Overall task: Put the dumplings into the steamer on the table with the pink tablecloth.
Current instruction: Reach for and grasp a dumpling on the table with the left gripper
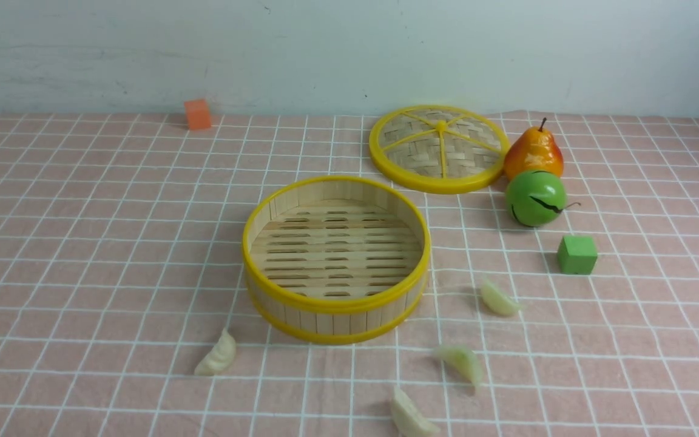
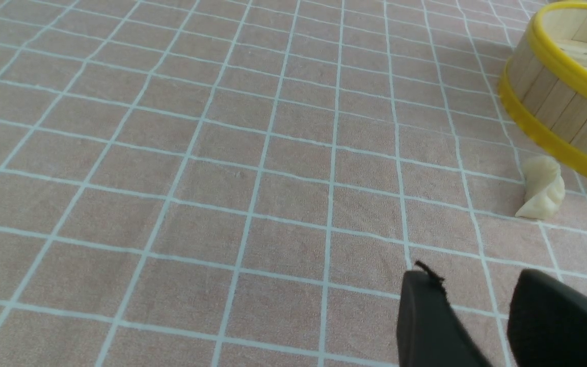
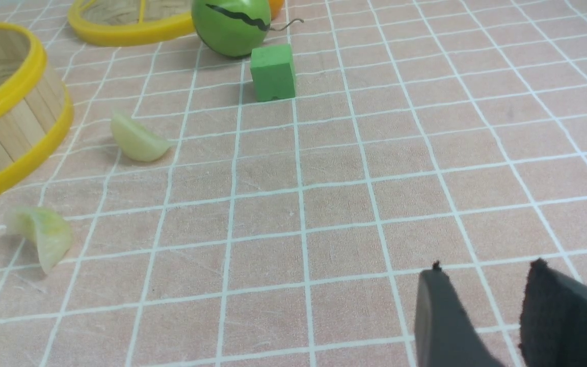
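The steamer (image 1: 332,320) stands empty in the middle of the pink tablecloth (image 1: 82,243). Several dumplings lie around its near side: one at the front left (image 1: 217,354), one to the right (image 1: 499,298), one nearer (image 1: 462,362), one at the bottom edge (image 1: 411,416). Neither arm shows in the front view. My left gripper (image 2: 474,278) is open and empty above bare cloth, well short of a dumpling (image 2: 543,188) beside the steamer (image 2: 563,102). My right gripper (image 3: 487,270) is open and empty too, far from two dumplings (image 3: 138,140) (image 3: 41,237) near the steamer (image 3: 13,132).
The woven lid (image 1: 438,149) lies flat behind the steamer on the right. Beside it are a pear (image 1: 533,152), a green ball (image 1: 535,198) and a green cube (image 1: 577,254). An orange cube (image 1: 197,114) sits far back left by the wall.
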You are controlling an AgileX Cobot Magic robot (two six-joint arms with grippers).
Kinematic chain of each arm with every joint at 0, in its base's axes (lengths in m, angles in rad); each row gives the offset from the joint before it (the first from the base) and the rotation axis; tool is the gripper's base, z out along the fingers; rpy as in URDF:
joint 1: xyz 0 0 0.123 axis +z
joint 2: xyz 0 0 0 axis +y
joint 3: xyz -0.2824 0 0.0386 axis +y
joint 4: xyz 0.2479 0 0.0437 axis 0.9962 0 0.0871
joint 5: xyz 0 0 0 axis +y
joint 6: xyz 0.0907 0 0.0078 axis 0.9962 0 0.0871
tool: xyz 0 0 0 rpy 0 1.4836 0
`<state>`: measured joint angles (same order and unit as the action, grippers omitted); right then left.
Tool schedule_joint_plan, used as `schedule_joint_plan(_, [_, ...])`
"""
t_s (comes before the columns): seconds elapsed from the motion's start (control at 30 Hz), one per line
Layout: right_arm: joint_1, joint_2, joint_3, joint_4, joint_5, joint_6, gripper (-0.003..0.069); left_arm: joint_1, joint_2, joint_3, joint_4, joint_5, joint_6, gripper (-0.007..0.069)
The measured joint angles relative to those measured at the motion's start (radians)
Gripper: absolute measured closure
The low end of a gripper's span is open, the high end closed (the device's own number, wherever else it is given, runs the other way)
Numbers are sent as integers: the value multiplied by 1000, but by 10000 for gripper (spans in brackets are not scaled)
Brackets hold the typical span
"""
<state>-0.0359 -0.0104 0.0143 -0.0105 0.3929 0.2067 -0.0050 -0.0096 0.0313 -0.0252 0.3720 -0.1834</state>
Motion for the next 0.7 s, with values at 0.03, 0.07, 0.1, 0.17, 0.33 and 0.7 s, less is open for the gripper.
schedule_joint_plan(0.03, [0,0,0,-2,0,0,420,0,0,0,0,0,0,387])
schedule_joint_plan(0.07, [0,0,0,-5,0,0,420,0,0,0,0,0,0,387])
schedule_joint_plan(0.1, [0,0,0,-8,0,0,420,0,0,0,0,0,0,387])
schedule_joint_plan(0.17, [0,0,0,-10,0,0,420,0,0,0,0,0,0,387])
schedule_joint_plan(0.33, [0,0,0,-10,0,0,420,0,0,0,0,0,0,387])
schedule_joint_plan(0.7, [0,0,0,-10,0,0,420,0,0,0,2,0,0,387])
